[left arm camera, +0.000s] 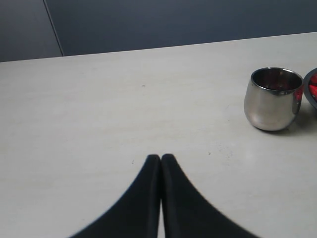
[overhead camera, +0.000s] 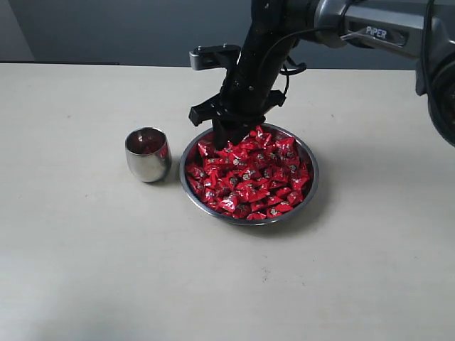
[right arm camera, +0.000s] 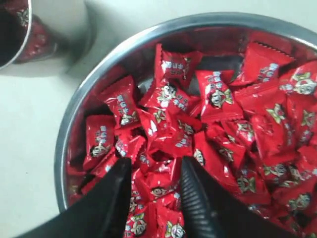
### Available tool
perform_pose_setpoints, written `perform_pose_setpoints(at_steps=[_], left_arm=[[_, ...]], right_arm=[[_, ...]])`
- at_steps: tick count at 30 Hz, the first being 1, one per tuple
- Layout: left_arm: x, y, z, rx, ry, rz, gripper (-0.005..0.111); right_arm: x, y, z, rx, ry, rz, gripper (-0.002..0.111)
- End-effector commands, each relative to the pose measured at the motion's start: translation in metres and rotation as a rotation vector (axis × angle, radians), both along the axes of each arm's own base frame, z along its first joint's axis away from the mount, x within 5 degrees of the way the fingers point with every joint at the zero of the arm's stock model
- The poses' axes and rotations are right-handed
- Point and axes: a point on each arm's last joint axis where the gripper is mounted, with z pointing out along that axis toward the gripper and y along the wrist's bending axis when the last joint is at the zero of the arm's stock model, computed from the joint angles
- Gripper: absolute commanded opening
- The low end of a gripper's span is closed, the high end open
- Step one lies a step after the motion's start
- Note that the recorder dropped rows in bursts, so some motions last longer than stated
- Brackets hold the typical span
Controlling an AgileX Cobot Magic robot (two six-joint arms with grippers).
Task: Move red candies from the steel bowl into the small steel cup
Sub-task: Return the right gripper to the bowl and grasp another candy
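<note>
Moving the right gripper [right arm camera: 156,163] above crinkled red candies [right arm camera: 218,94] in the wide shallow steel bowl [right arm camera: 74,106], jaws part open, nothing between them; holding the left gripper [left arm camera: 161,157] pinched closed.

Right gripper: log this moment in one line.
right gripper open, fingers above red candies in steel bowl | left gripper shut | small steel cup upright beside bowl

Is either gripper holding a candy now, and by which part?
Left gripper: shut, empty. Right gripper is part open above red candies in the steel bowl, with nothing between its fingers.
</note>
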Motion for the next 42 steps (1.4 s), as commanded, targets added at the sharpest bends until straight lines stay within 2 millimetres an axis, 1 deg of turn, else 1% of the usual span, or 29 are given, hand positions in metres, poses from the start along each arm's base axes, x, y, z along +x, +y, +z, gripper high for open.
perform_pose_setpoints(at_steps=[1,8,16,21,28,34,35,36,37,39,41,42], left_arm=[[0.000,0.000,0.004,0.002,-0.019,0.000,0.000],[0.000,0.000,0.004,0.002,-0.019,0.000,0.000],[0.000,0.000,0.004,0.002,-0.019,0.000,0.000],[0.000,0.000,0.004,0.002,-0.019,0.000,0.000],[0.000,0.000,0.004,0.002,-0.019,0.000,0.000],[0.000,0.000,0.004,0.002,-0.019,0.000,0.000],[0.000,0.000,0.004,0.002,-0.019,0.000,0.000],[0.000,0.000,0.004,0.002,-0.019,0.000,0.000],[0.000,0.000,0.004,0.002,-0.019,0.000,0.000],[0.000,0.000,0.004,0.002,-0.019,0.000,0.000],[0.000,0.000,0.004,0.002,-0.019,0.000,0.000],[0.000,0.000,0.004,0.002,-0.019,0.000,0.000]], right_arm=[[-0.001,0.006,-0.012,0.037,0.034,-0.014,0.034],[0.002,0.011,-0.024,0.048,0.022,-0.027,0.034],[0.005,0.008,-0.049,-0.030,0.038,-0.030,0.034],[0.009,0.002,-0.052,-0.098,-0.004,-0.027,0.034],[0.012,0.004,-0.053,-0.082,-0.030,-0.042,0.034],[0.016,0.002,-0.059,-0.108,-0.065,-0.050,0.034],[0.016,0.002,-0.061,-0.113,-0.062,-0.048,0.032],[0.015,0.002,-0.063,-0.117,-0.056,-0.047,0.027],[0.015,0.001,-0.063,-0.124,-0.054,-0.044,0.020],[0.015,0.000,-0.063,-0.135,-0.055,-0.039,0.001],[0.015,0.000,-0.062,-0.138,-0.056,-0.038,0.000],[0.015,0.000,-0.057,-0.132,-0.060,-0.038,0.000]])
